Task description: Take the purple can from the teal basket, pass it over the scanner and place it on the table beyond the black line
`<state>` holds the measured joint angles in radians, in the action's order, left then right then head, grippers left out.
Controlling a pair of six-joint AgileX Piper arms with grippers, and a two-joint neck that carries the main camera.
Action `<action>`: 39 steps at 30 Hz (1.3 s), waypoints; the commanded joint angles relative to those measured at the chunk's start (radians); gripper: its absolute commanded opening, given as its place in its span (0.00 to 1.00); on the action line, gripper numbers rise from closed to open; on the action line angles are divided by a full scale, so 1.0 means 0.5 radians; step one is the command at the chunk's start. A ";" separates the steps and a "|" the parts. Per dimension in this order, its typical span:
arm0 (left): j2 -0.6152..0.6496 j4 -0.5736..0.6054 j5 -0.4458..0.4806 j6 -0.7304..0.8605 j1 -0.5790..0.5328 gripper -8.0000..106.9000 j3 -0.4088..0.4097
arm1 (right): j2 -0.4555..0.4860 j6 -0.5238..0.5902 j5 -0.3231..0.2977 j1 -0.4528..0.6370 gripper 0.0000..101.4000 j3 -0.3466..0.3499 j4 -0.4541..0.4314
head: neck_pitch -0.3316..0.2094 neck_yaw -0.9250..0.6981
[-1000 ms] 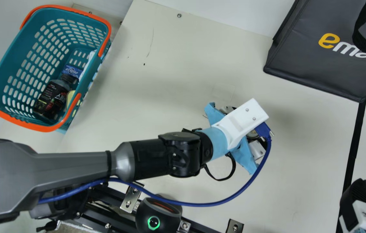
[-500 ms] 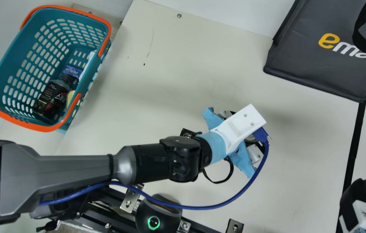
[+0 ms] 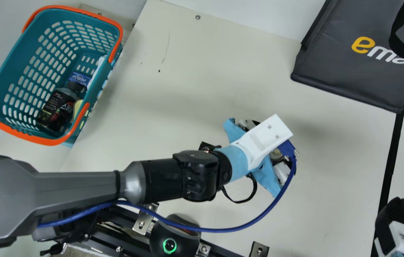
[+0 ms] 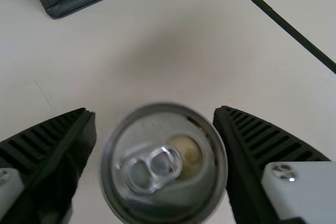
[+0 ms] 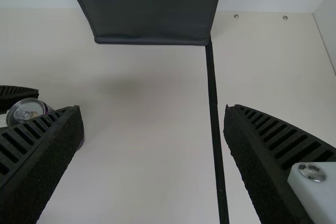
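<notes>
My left gripper (image 3: 262,142) is over the middle of the table, largely hidden by its own mount. In the left wrist view the left gripper (image 4: 155,113) is opening around the purple can (image 4: 164,166), whose silver lid faces the camera. The right wrist view shows the can (image 5: 29,111) beside one of its fingers; whether its base touches the table I cannot tell. My right gripper (image 3: 396,217), partly in view at the lower right, and the same gripper (image 5: 153,109) in its wrist view is open and empty. The black line (image 3: 392,155) runs right of the can. The teal basket (image 3: 4,75) is upper left, the scanner (image 3: 171,237) at the bottom.
A dark grey bag (image 3: 352,71) stands at the upper right, by the black line's far end. In the basket are a dark bottle (image 3: 57,109) and a blue pack (image 3: 79,77). A blue cable (image 3: 237,225) hangs along my left arm.
My left arm's gripper has shifted slightly toward the near edge and a little left, with hardly any motion in the last half second. The right gripper has kept still.
</notes>
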<state>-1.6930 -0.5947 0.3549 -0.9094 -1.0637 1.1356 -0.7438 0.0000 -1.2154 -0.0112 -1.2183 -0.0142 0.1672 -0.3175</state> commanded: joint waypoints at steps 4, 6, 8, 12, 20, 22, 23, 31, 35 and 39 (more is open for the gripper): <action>0.025 0.026 0.002 0.033 0.007 0.84 0.005 | 0.000 0.000 0.000 0.000 0.94 0.000 0.000 | -0.058 -0.008; 0.044 0.049 0.005 0.056 0.008 0.85 0.006 | 0.000 0.000 0.000 0.000 0.94 0.000 0.000 | -0.058 -0.008; 0.066 0.081 0.011 0.090 0.010 0.85 0.008 | 0.000 0.000 0.000 0.000 0.94 0.000 0.000 | -0.058 -0.008; 0.123 0.178 0.039 0.202 0.022 0.85 0.018 | 0.000 0.000 0.000 0.000 0.94 0.000 0.000 | -0.058 -0.008; 0.307 0.513 0.182 0.612 0.079 0.85 0.058 | 0.000 0.000 0.000 0.000 0.94 0.000 0.000 | -0.058 -0.008; 0.364 0.609 0.240 0.734 0.109 0.85 0.069 | 0.000 0.000 0.000 0.000 0.94 0.000 0.000 | -0.058 -0.008; 0.395 0.659 0.273 0.797 0.128 0.85 0.076 | 0.000 0.000 0.000 0.000 0.94 0.000 0.000 | -0.058 -0.008; 0.642 0.960 0.560 1.218 0.387 0.85 0.127 | 0.000 0.000 0.000 0.000 0.94 0.000 0.000 | -0.058 -0.008; 0.770 1.058 0.694 1.362 0.573 0.85 0.135 | 0.000 0.000 0.002 0.000 0.94 0.000 0.000 | -0.058 -0.008; 0.900 1.111 0.809 1.456 0.778 0.85 0.123 | 0.000 0.000 0.000 0.000 0.94 0.000 0.000 | -0.058 -0.008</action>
<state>-1.2679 -0.0462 0.7365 -0.2009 -0.7306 1.1987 -0.7438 0.0000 -1.2154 -0.0112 -1.2183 -0.0142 0.1672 -0.3191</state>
